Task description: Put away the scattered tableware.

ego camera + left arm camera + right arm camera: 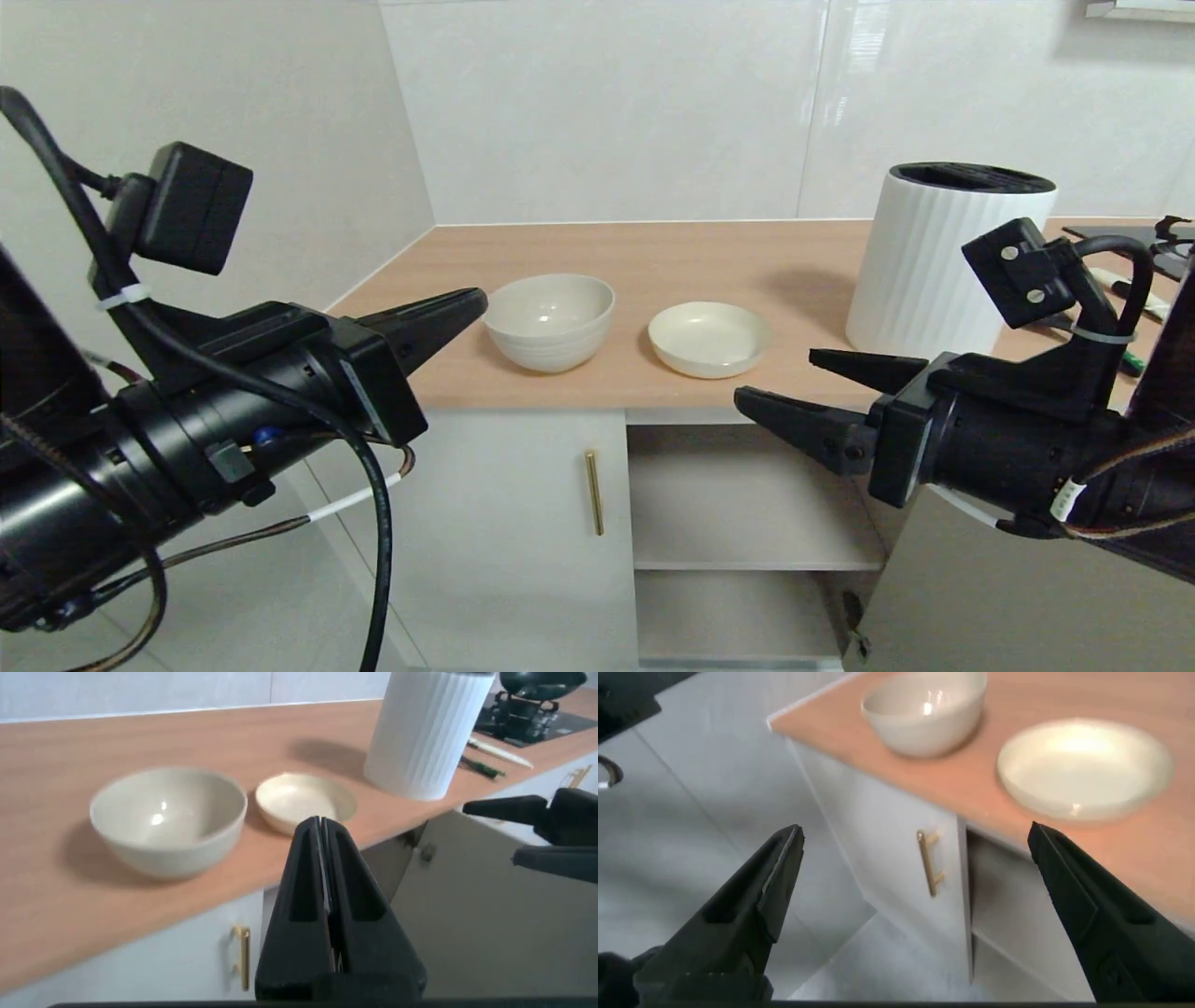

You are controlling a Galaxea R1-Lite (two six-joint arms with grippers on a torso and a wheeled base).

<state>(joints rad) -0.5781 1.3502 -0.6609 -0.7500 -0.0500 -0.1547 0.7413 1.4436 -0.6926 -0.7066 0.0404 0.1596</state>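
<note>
Tiled walls (607, 112) back the wooden table (709, 252) holding a bowl (549, 320), a dish (709, 338) and a white canister (943, 261); left gripper (478, 301) pinched together, right gripper (775, 376) spread wide.

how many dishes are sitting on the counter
2. A deep bowl sits toward the left of the counter; a shallow dish lies just right of it, apart, above the open cabinet. The white holder could hide more.
</note>
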